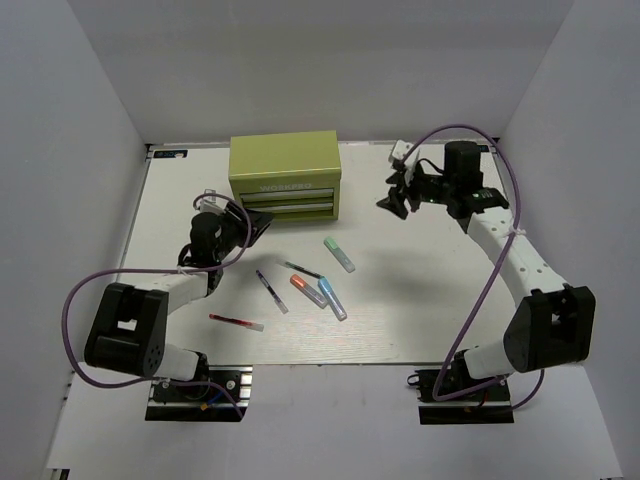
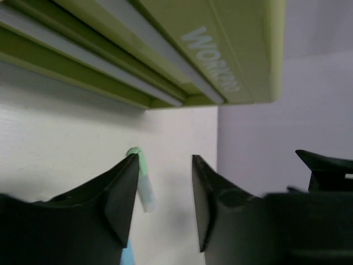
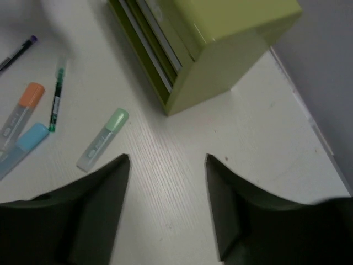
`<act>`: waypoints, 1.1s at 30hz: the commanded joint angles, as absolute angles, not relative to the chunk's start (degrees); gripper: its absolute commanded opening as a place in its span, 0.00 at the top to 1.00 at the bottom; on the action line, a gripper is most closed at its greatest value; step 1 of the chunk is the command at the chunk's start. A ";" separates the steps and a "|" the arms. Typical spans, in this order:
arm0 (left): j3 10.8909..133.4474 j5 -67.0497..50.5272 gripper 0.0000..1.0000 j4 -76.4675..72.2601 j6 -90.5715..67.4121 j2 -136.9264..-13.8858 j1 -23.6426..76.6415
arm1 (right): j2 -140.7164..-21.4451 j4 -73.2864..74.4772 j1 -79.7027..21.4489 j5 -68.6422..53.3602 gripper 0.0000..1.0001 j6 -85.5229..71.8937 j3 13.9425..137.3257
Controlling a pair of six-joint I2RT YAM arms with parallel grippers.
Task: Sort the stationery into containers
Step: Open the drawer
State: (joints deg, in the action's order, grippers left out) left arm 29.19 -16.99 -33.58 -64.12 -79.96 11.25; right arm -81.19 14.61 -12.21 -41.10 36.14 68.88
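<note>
olive-green metal chest (image 1: 285, 170) with pale lettering sits at the far middle of the white wooden table (image 1: 430, 300), and both of its shallow front drawers (image 1: 293, 201) look shut. nothing appears sorted yet. the pens all lie loose on the table in front of it: a stubby green-capped marker (image 1: 340, 255) nearest the chest, a thin green-and-black pen (image 1: 302, 268), a stubby orange-capped marker (image 1: 307, 289) just beside a stubby blue-capped marker (image 1: 331, 298), a thin dark pen (image 1: 271, 291), and off to the near left, a thin red pen (image 1: 236, 321).

now the arms. the left gripper (image 2: 164, 160) is low at the chest's front left corner, its fingers partly apart with nothing between them, and the drawer fronts cross the top of its wrist view. the right gripper (image 3: 167, 160) hovers off the chest's right side, jaws spread wider and holding nothing, looking down at the green-capped marker and the chest's corner.

by the look of it the step in hand is getting a drawer open before any pen is picked. the next move calls for the left fingers to catch a drawer's front lip squarely and pull straight out towards the arms, while the chest may slide if it is not steadied.
</note>
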 commanded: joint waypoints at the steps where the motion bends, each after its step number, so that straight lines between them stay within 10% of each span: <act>1: 32.16 -11.00 0.45 -39.72 -66.01 -81.38 12.56 | -82.69 11.52 -16.51 -44.12 0.24 45.85 73.12; 7: 34.71 -9.14 0.32 -43.33 -68.55 -86.91 13.62 | -88.75 8.53 -22.85 -40.44 0.17 48.08 80.68; 33: 36.91 -2.82 0.36 -51.86 -69.79 -96.67 14.15 | -104.76 -1.14 -33.66 -21.28 0.16 45.88 93.25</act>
State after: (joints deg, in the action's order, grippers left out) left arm 34.72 -4.64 -49.78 -69.73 -96.60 14.00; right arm -104.01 2.61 -33.17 -24.14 46.54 90.06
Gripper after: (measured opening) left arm 0.639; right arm 0.843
